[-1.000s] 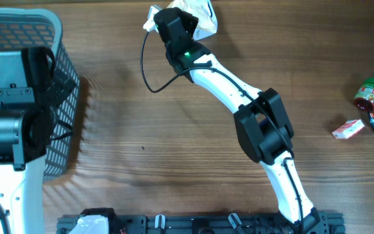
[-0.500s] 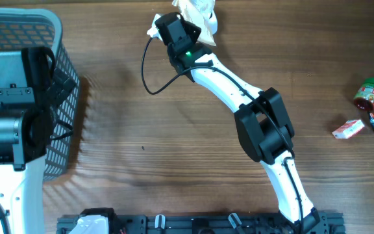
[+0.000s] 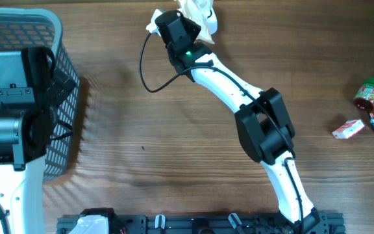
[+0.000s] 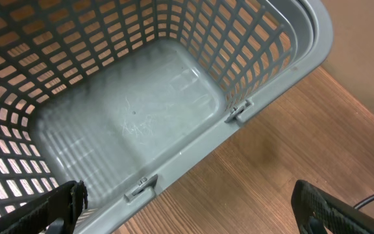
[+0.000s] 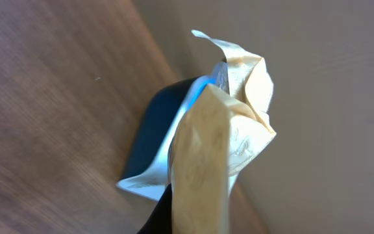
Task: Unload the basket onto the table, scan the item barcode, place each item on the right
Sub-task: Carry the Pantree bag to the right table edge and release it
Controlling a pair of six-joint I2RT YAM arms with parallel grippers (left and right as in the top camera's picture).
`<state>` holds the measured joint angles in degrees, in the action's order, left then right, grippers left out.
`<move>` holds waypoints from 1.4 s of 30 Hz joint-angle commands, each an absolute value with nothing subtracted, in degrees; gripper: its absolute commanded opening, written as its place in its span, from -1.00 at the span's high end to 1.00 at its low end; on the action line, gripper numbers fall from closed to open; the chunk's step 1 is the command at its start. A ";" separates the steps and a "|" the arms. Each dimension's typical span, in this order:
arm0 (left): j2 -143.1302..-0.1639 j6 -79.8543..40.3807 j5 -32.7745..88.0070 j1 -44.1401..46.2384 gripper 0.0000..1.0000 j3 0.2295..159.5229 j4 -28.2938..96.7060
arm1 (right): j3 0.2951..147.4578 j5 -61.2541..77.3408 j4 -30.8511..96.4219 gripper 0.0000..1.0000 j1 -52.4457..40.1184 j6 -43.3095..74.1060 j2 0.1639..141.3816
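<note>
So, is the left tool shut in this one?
No, the left tool stands wide open, its fingers far apart at the frame's lower corners above the basket.

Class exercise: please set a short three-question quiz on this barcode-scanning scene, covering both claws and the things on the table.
1. True or false: the left claw is shut on the rim of the grey basket.
2. What does the right claw grip? A) a crumpled pale packet B) a spoon C) nothing
3. Fill in: seen from overhead, the green-lidded jar stands near the ___ edge of the table.
Key: 1 false, it is open above the basket; 2 A; 3 right.
</note>
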<state>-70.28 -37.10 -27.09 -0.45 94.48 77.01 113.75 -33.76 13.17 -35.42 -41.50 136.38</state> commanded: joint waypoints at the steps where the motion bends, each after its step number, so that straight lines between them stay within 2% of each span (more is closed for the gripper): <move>1: -70.30 -36.40 -27.00 -0.75 -1.00 94.83 76.99 | 113.89 -39.27 10.44 0.91 -34.24 -46.22 128.68; 6: -70.30 -36.40 -27.00 -0.75 -1.00 94.83 76.99 | 113.89 -47.05 9.50 0.91 -30.48 -50.48 120.46; 8: -70.30 -36.40 -27.00 -0.75 -1.00 94.83 76.99 | 113.89 -53.19 10.59 0.91 -27.14 -47.51 117.23; 10: -70.30 -36.40 -27.00 -0.75 -1.00 94.83 76.99 | 113.89 -57.52 16.75 0.91 -23.24 -37.19 114.15; 12: -70.30 -36.40 -27.00 -0.75 -1.00 94.83 76.99 | 113.89 -56.73 30.89 0.91 -18.52 -19.62 110.83; 14: -70.30 -36.40 -27.00 -0.75 -1.00 94.83 76.99 | 113.89 -47.59 48.01 0.91 -12.64 1.28 108.20; 15: -70.30 -36.40 -27.00 -0.75 -1.00 94.83 76.99 | 113.89 -38.65 57.95 0.90 -8.10 14.63 107.66; 17: -70.30 -36.40 -27.00 -0.75 -1.00 94.83 76.99 | 113.89 -29.95 69.04 0.91 -0.97 27.44 107.87; 21: -70.30 -36.40 -27.00 -0.75 -1.00 94.83 77.01 | 113.89 -28.69 82.89 0.91 13.91 40.07 107.90; 24: -70.30 -36.40 -27.00 -0.75 -1.00 94.83 77.01 | 113.89 -23.46 83.20 0.91 27.24 37.52 108.03; 26: -70.30 -36.40 -27.00 -0.75 -1.00 94.83 76.99 | 113.89 -22.81 82.56 0.91 31.66 37.41 108.05; 29: -70.30 -36.40 -27.00 -0.75 -1.00 94.83 77.01 | 113.89 -16.27 79.92 0.51 34.59 32.93 108.29; 30: -70.30 -36.40 -27.00 -0.75 -1.00 94.83 76.99 | 113.89 -16.19 78.59 0.04 34.57 31.00 108.33; 33: -70.30 -36.40 -27.00 -0.75 -1.00 94.83 76.99 | 113.89 -16.12 76.31 0.06 34.52 29.91 108.33; 34: -70.30 -36.40 -27.00 -0.75 -1.00 94.83 76.99 | 113.89 -14.98 75.77 -0.03 34.52 28.77 108.31; 35: -70.30 -36.40 -27.00 -0.75 -1.00 94.83 76.99 | 113.91 -10.81 74.37 -1.00 34.52 24.80 108.09; 39: -70.30 -36.40 -27.00 -0.75 -1.00 94.83 77.01 | 116.22 7.05 72.29 -1.00 34.35 14.46 102.06; 42: -70.30 -36.40 -27.00 -0.75 -1.00 94.83 76.99 | 116.22 16.05 61.34 -1.00 34.35 13.52 89.80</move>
